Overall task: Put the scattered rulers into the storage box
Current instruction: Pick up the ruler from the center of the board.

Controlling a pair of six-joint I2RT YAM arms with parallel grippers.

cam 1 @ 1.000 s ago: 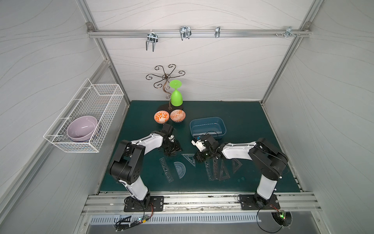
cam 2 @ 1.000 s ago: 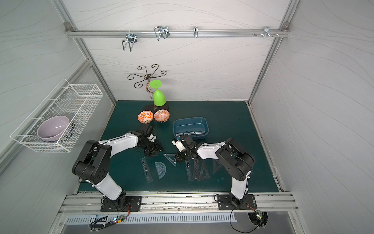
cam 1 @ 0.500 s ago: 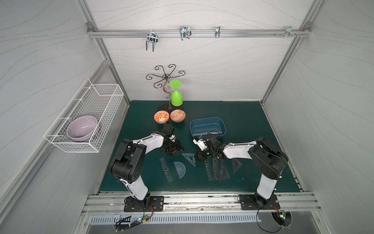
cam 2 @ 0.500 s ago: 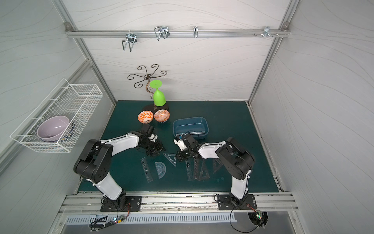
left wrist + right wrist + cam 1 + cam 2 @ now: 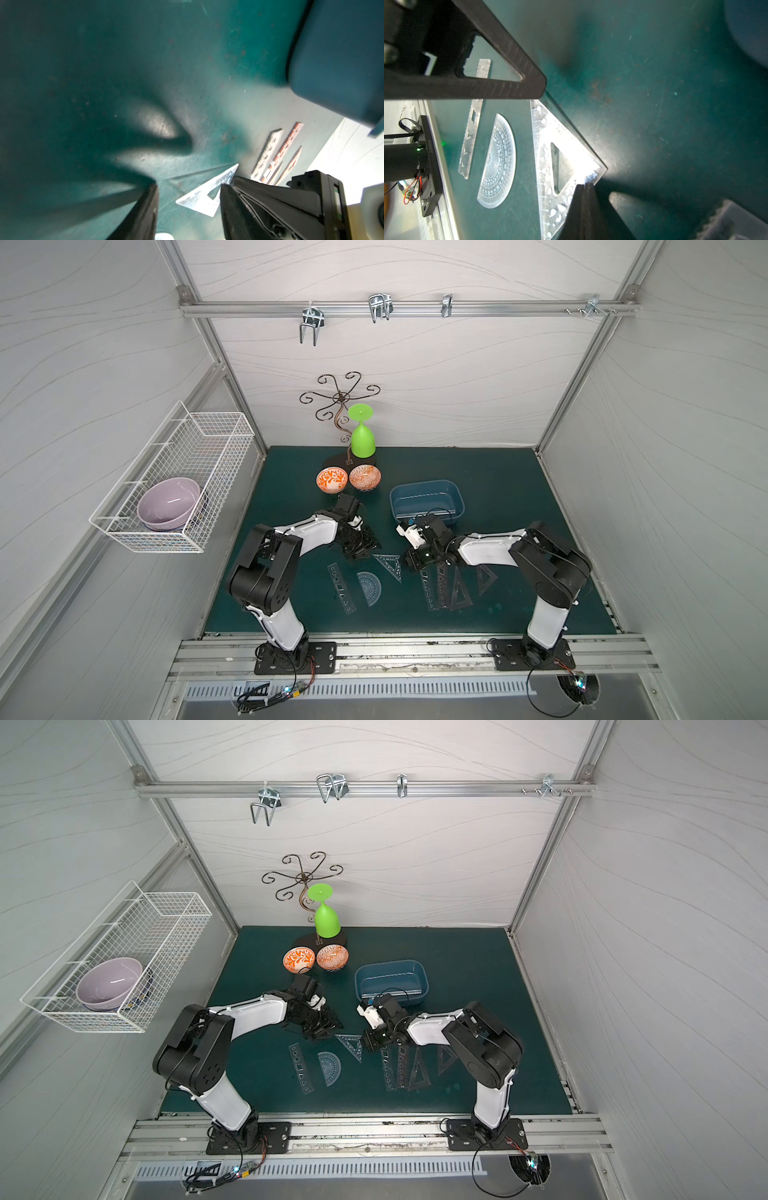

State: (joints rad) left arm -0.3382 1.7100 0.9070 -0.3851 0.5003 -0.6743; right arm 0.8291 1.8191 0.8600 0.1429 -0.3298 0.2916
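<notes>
**Hovering at the clear triangle, with almost nothing changed in a second**

Both arms sit very nearly where they were a second ago, meeting low over the green mat (image 5: 519,489) on the near side of the storage box (image 5: 426,499).

The left gripper (image 5: 189,187) has its fingers parted, with nothing between them. In its wrist view the clear triangle (image 5: 204,197) shows through the gap, just beyond the tips.

The right gripper (image 5: 584,186) has its fingers pressed flat together, and the tips meet the triangle's edge near one corner. Whether that edge is pinched between them cannot be told. In the right wrist view, one left finger's tip stands just beside the triangle's far corner.

No ruler has visibly shifted since the earlier frames. In both top views the triangle lies between the two grippers. The stencil strip (image 5: 340,589) and the protractor (image 5: 369,588) lie side by side nearer the front edge. Two long strips (image 5: 430,589) and two open triangles (image 5: 459,591) lie under the right arm. All of them are on the mat, outside the box.
</notes>
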